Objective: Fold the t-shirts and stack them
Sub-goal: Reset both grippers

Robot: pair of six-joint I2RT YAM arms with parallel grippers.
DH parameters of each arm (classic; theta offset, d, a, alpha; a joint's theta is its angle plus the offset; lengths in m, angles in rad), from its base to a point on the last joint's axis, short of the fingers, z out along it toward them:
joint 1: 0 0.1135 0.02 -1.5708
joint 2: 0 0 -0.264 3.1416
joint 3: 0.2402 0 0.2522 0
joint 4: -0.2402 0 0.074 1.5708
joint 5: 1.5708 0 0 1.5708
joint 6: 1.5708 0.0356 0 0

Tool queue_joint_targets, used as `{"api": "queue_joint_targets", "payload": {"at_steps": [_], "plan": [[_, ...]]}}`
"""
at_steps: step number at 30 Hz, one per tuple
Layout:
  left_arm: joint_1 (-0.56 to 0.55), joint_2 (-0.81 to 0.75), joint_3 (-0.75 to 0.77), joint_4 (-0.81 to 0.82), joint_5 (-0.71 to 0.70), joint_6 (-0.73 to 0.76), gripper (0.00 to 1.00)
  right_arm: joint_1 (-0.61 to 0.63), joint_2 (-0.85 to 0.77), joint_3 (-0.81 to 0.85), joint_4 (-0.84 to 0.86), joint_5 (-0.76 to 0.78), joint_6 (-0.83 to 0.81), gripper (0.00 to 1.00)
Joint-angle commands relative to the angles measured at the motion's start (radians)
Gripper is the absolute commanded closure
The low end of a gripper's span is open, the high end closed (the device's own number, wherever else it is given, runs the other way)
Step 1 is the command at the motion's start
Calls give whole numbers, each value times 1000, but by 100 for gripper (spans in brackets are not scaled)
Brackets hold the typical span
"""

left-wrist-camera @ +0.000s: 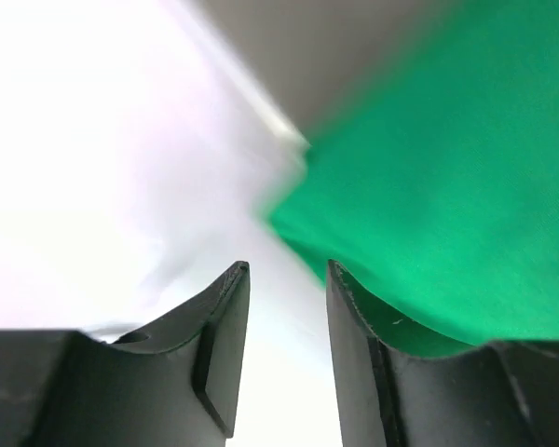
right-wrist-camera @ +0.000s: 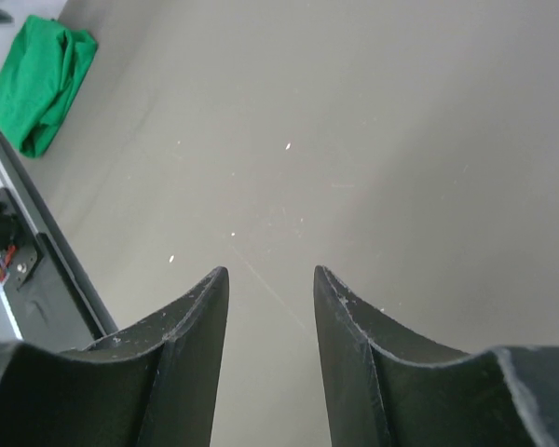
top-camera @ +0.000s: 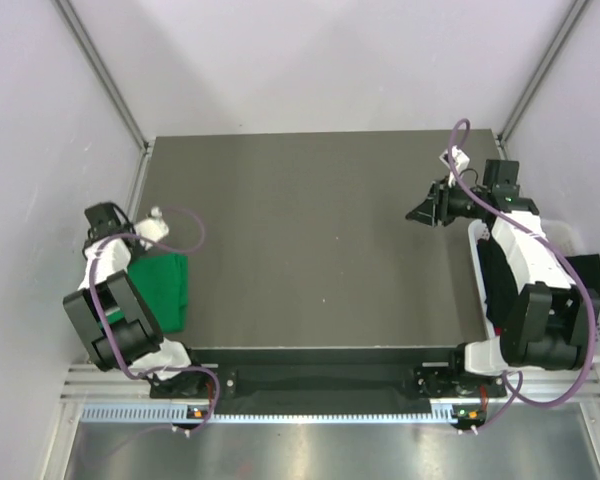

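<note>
**Item 1. Bright green soft cloth t-shirt** (top-camera: 165, 290): folded into a compact bundle and lying on the table at its left edge, toward the near-left corner. From above, the left arm covers its outer side. In the right wrist view it is a rounded green pad (right-wrist-camera: 37, 82) far off by the table's edge.

**Item 2. Black bunched cloth** (top-camera: 488, 285): in a white plastic bin (top-camera: 570, 232) just off the table's right edge. The right arm largely hides it, and its shape cannot be made out.

**Item 3. Dark grey flat table** (top-camera: 310, 250): matte top with a few pale specks.

**Item 4. Left gripper** (left-wrist-camera: 287, 270): black fingers, positioned at the table's left edge beside the green t-shirt. The jaws are parted with nothing between them. In its own wrist view the green cloth (left-wrist-camera: 447, 186) fills the right side and runs behind the right-hand finger. The blur leaves it unclear whether finger and cloth touch.

**Item 5. Right gripper** (top-camera: 420, 212): black fingers (right-wrist-camera: 191, 317), positioned above bare table near the right edge toward the far-right corner and pointing toward the table's middle. The jaws stand apart and hold nothing. It is well apart from the green t-shirt.
</note>
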Motion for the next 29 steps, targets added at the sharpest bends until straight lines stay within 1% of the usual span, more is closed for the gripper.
{"api": "queue_joint_targets", "payload": {"at_steps": [1, 2, 3, 4, 5, 6, 7, 8, 9, 10, 11, 12, 13, 14, 15, 16, 17, 18, 19, 20, 21, 22, 24, 25, 27, 29], "plan": [[-75, -94, 111, 6, 197, -238, 56, 13, 1, -17, 82, -35, 15, 58], [-92, -105, 131, 5, 207, -321, 54, 15, -3, -17, 85, -34, 12, 57], [-110, -125, 139, 2, 219, -359, 50, 15, -7, -17, 82, -34, 10, 57], [-127, -139, 146, -7, 234, -390, 50, 16, -13, -15, 79, -31, 1, 57], [-163, -148, 165, -21, 250, -476, 41, 17, -29, -14, 73, -24, -8, 56], [-179, -169, 178, -35, 277, -525, 38, 20, -42, -12, 73, -14, -14, 55], [-191, -177, 198, -73, 312, -573, 36, 26, -56, -14, 73, 35, -25, 55], [-211, -185, 244, -152, 407, -682, 26, 33, -91, -14, 79, 67, -25, 54], [-217, -185, 272, -203, 464, -743, 13, 55, -108, -8, 81, 93, -23, 52], [-224, -179, 297, -248, 524, -803, 2, 72, -123, 2, 76, 183, -20, 51], [-228, -173, 339, -312, 596, -923, 2, 95, -158, 20, 82, 257, -14, 36], [-234, -156, 355, -325, 683, -991, 2, 140, -177, 26, 87, 346, -10, 26], [-254, -147, 366, -325, 708, -1060, 1, 215, -191, 34, 88, 511, -20, 1], [-268, -134, 387, -313, 695, -1228, 1, 243, -212, 37, 119, 581, -11, 0], [-288, -110, 398, -288, 646, -1309, 1, 254, -220, 32, 143, 638, 19, 0], [-321, -93, 412, -281, 646, -1367, 1, 260, -221, 34, 165, 742, 115, 0], [-342, -75, 447, -280, 646, -1436, 1, 260, -196, 66, 162, 796, 160, 0], [-365, -44, 464, -280, 633, -1453, 1, 270, -169, 95, 144, 863, 220, 0], [-409, -36, 472, -265, 580, -1466, 1, 276, -146, 126, 122, 970, 293, 0], [-429, -33, 463, -251, 542, -1493, 1, 279, -113, 161, 98, 989, 306, 0], [-449, -39, 447, -192, 511, -1503, 1, 282, -106, 164, 102, 1000, 314, 0], [-489, -48, 426, -160, 447, -1512, 1, 294, -112, 157, 117, 1005, 325, 0], [-518, -80, 340, -75, 431, -1538, 1, 308, -125, 100, 185, 977, 336, 0], [-520, -85, 315, -22, 449, -1546, 1, 320, -123, 89, 197, 924, 326, 0], [-520, -87, 304, -35, 445, -1507, 1, 335, -114, 86, 182, 916, 287, 0], [-520, -85, 332, -82, 400, -1449, 1, 343, -118, 79, 174, 939, 268, 0]]}}
